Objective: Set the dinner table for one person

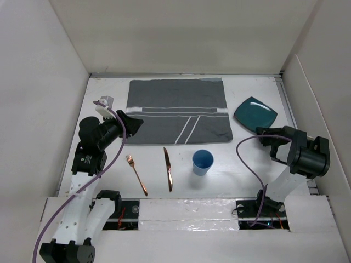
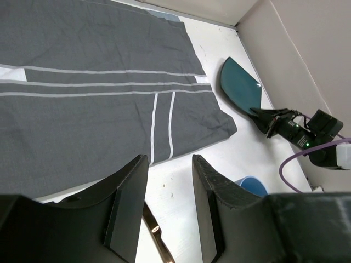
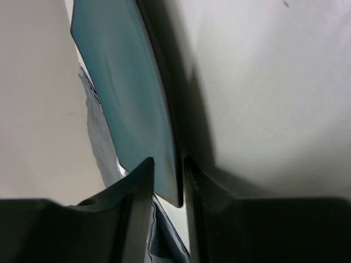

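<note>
jaws of the right gripper (image 3: 167,164) pinch the rim of the teal plate (image 3: 126,82), arm stretched low; left gripper (image 2: 169,164) gapes empty, wrist nearly level, placemat (image 2: 82,109) just ahead.

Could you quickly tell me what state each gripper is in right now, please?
Left gripper: open, holding nothing, at the edge of the placemat.
Right gripper: closed on the rim of the teal plate.

High rear overview; left wrist view far, right close; teal plate (image 1: 255,113) in all
</note>
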Controlling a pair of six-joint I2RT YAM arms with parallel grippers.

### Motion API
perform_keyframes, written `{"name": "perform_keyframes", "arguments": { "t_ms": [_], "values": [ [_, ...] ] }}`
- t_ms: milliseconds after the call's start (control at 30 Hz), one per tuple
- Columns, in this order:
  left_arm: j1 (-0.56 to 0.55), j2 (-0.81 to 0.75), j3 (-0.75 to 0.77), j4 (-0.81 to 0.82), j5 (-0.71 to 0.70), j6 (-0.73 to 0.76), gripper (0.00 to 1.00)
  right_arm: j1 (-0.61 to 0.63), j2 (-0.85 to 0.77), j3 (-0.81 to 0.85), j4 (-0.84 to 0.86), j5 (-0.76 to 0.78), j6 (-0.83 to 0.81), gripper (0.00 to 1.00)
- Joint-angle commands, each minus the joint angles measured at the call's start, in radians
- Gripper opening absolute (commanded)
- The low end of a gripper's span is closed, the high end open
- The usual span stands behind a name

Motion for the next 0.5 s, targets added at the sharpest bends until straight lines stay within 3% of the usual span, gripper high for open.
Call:
{"name": "perform_keyframes", "arguments": {
  "t_ms": [0, 133, 233, 333, 467],
  "values": [
    [-0.003, -0.002, 0.008, 0.02, -0.004, 0.019, 0.34, 0.014, 0.015, -0.045, 0.145, 0.065, 0.105, 0.23],
    [-0.003, 0.001, 0.005, 0.018, -0.001, 0.021, 0.34, 0.014, -0.02, -0.085, 0.241, 0.113, 0.101, 0.0],
    [-0.003, 0.01, 0.005, 0.018, 0.002, 0.024, 0.34, -0.008, -0.089, -0.081, 0.294, 0.081, 0.058, 0.0],
    [-0.003, 0.007, 0.002, 0.018, -0.001, 0.025, 0.34, -0.017, -0.213, -0.015, 0.148, 0.009, -0.054, 0.0],
    [-0.003, 0.011, 0.002, 0.017, -0.009, 0.027, 0.34, 0.058, -0.344, 0.141, 0.011, -0.036, -0.16, 0.0]
  ]
}}
